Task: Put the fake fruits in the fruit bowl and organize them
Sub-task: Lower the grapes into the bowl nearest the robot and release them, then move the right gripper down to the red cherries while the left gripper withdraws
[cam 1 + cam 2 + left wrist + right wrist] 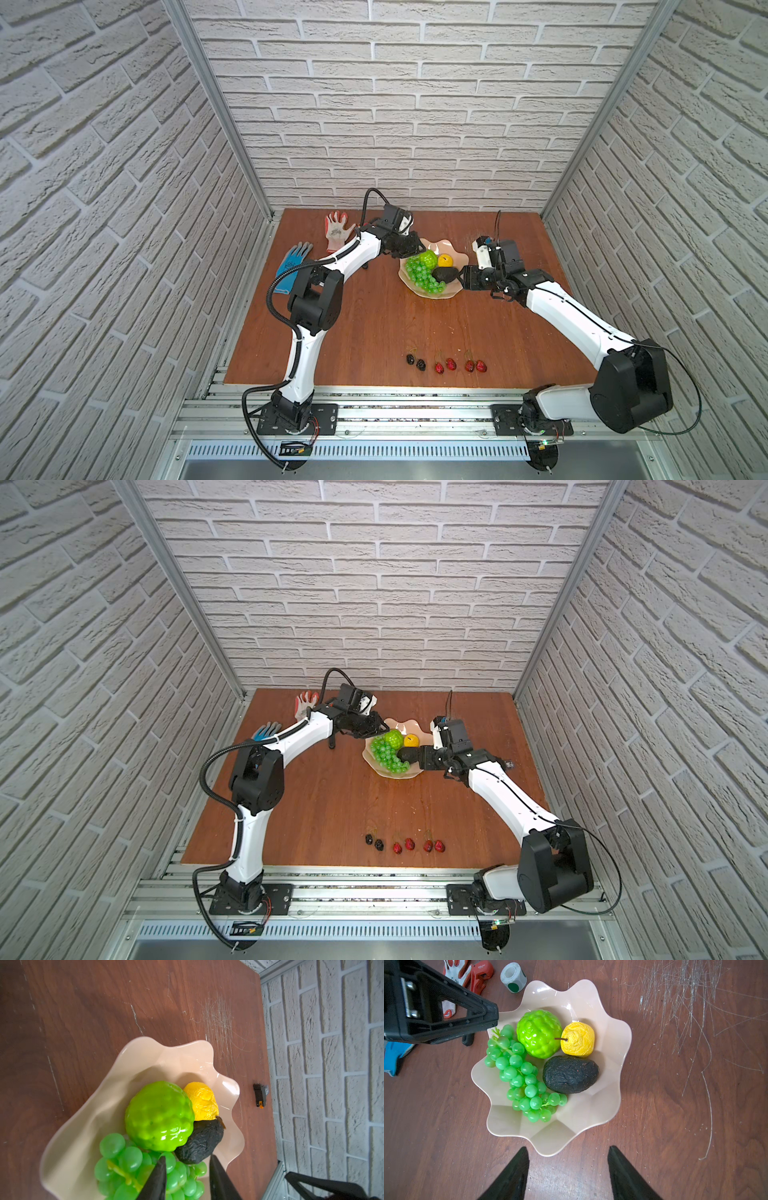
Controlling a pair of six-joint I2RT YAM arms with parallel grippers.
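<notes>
The pale pink fruit bowl (pixel 432 293) (pixel 571 1126) stands mid-table in both top views. In it lie the green grape bunch (pixel 519 1076) (pixel 124 1163), the bumpy lime-green ball (pixel 539 1032), the yellow lemon (pixel 577 1042) and the dark avocado (pixel 571 1074). My left gripper (pixel 417 245) (pixel 188 1158) hovers over the bowl's far-left rim, jaws apart above the grapes, gripping nothing. My right gripper (pixel 463 276) (pixel 568 1148) is open beside the bowl's right rim, with bare wood between its fingers. Three cherry pairs, one dark (pixel 415 360) and two red (pixel 444 365) (pixel 476 365), lie near the front edge.
A red-and-white glove (pixel 337 230) and a blue glove (pixel 293 266) lie at the back left. A white tape roll (pixel 513 977) and a red tool (pixel 481 974) sit just beyond the bowl. A small black part (pixel 260 1095) lies near the right wall.
</notes>
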